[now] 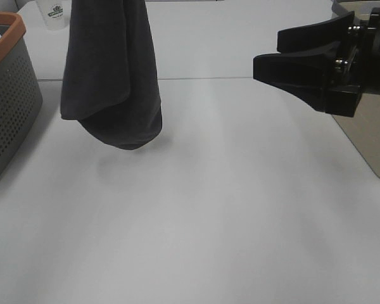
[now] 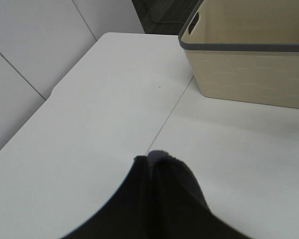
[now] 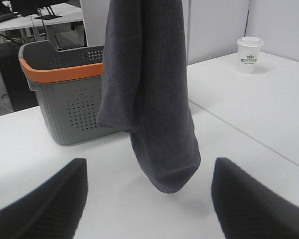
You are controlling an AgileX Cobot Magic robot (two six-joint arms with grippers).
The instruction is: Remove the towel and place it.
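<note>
One splayed right claw (image 1: 266,49), one towel (image 1: 111,76).

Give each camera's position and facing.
Exterior high: mounted high, looks down over the table at the hanging towel; open right hand shows.
Left wrist: on left arm, looks down the towel to table and beige bin; closed hand visible.
Right wrist: on right arm, faces towel and basket; both fingers show.
Shared: towel, all three.

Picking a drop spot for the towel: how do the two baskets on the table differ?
The grey basket has an orange rim and perforated walls; the beige basket has a grey rim and plain-looking walls. In the high view the grey basket stands left, the beige basket right. Both are open-topped.
</note>
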